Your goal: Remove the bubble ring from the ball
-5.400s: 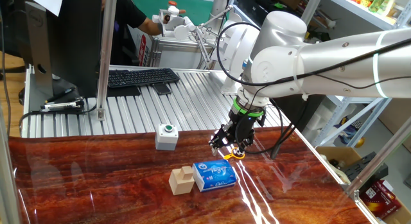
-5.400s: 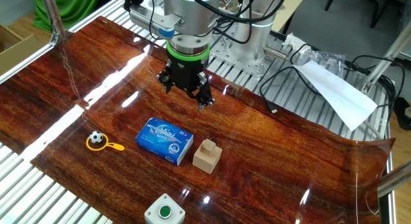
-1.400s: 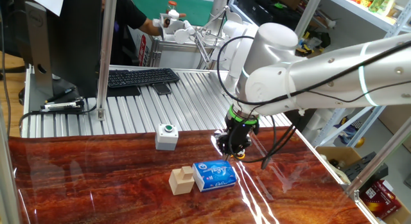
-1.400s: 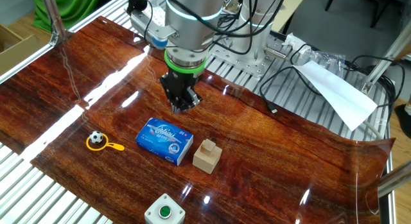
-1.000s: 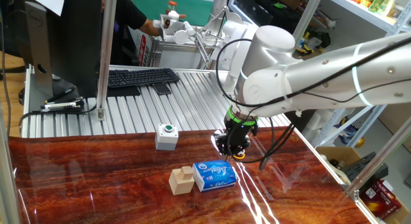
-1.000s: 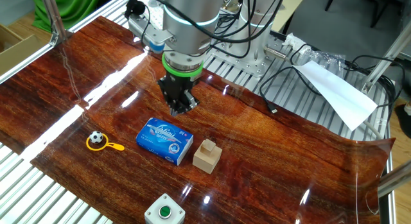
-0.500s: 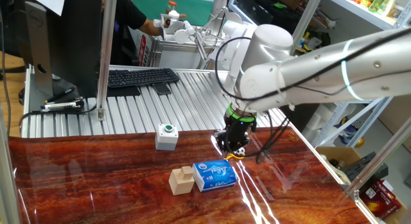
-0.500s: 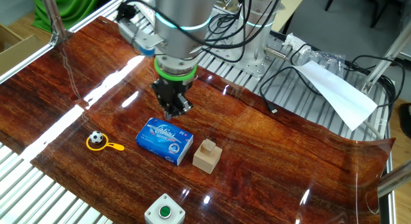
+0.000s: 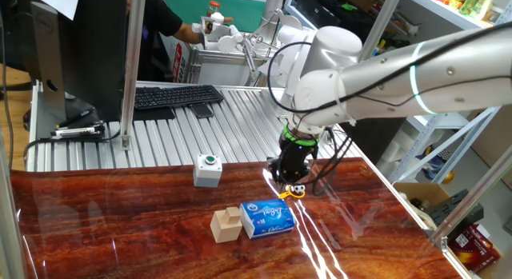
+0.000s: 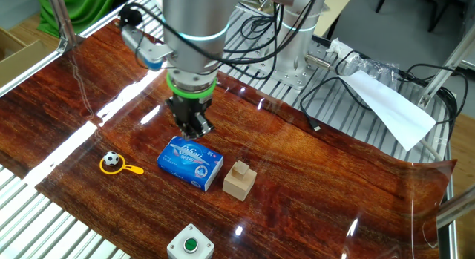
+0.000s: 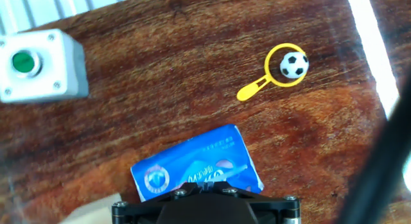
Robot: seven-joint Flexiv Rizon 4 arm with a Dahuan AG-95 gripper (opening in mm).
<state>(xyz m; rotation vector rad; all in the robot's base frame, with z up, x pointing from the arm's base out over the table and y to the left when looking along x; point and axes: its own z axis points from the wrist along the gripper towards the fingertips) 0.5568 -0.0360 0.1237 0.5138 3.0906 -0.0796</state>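
Note:
The ball point(image 11: 295, 65), white with black patches, sits inside the loop of the orange-yellow bubble ring point(image 11: 270, 75) on the wooden table; the ring's short handle points down-left. Both show in the other fixed view, ball point(image 10: 111, 161) and ring point(image 10: 130, 169), near the table's front-left edge. My gripper point(image 10: 192, 130) hangs above the table just behind the blue tissue pack point(image 10: 191, 162), well to the right of the ball in that other view. Its fingers are together and hold nothing. In the hand view the gripper point(image 11: 204, 183) is over the pack point(image 11: 192, 166), with the ball up and to the right.
A grey box with a green button point(image 11: 38, 63) stands at the hand view's upper left, also in the other fixed view point(image 10: 190, 244). A stepped wooden block point(image 10: 239, 179) sits left of the pack. Cables and a white sheet point(image 10: 386, 103) lie beyond the table's far edge.
The fingers, spread open 5.4 s ago, are shut. Over the last second the gripper has moved left in the other fixed view, towards the pack and the ball's side. Ball and ring have not moved.

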